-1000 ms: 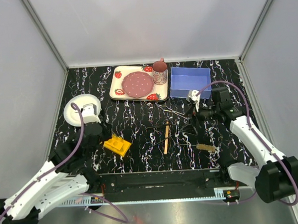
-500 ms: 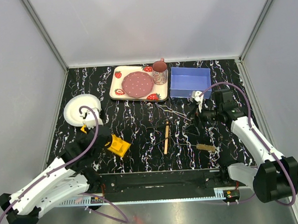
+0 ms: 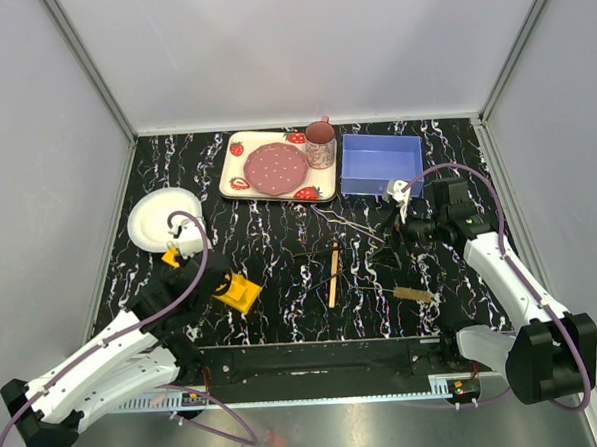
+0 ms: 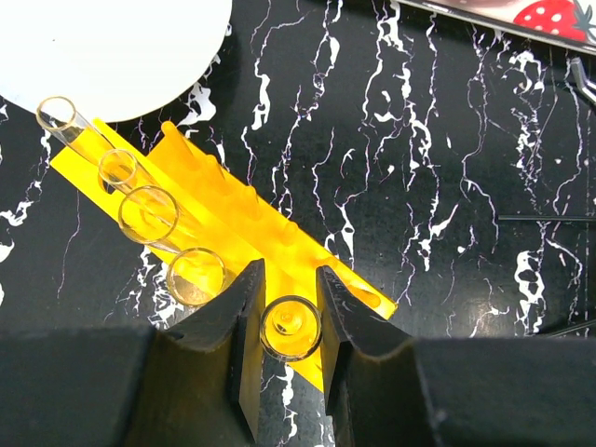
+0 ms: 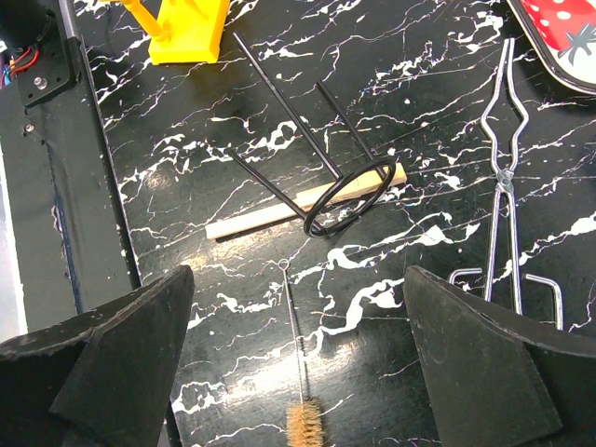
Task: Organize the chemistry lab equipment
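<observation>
The yellow rack [image 4: 233,219] lies on the black marbled table with several clear glass tubes [image 4: 147,212] standing in its holes. My left gripper [image 4: 290,296] is shut on one more tube [image 4: 291,328], upright over the rack's near end. In the top view the left arm covers most of the rack [image 3: 242,292]. My right gripper [image 5: 298,279] hangs open and empty above the tan-bristled brush [image 5: 303,424]. Beyond the brush lie the wooden stick [image 5: 261,220] and the wire tongs [image 5: 503,177].
A black wire ring stand [image 5: 346,196] lies across the stick. The round white plate [image 3: 153,216] sits just beyond the rack. A blue bin [image 3: 381,164] and the strawberry-print tray [image 3: 234,177] with its pink plate and cup stand at the back.
The left arm came down a little beside the white plate and now stands over the rack with the tube. The right gripper shifted slightly to the right.
</observation>
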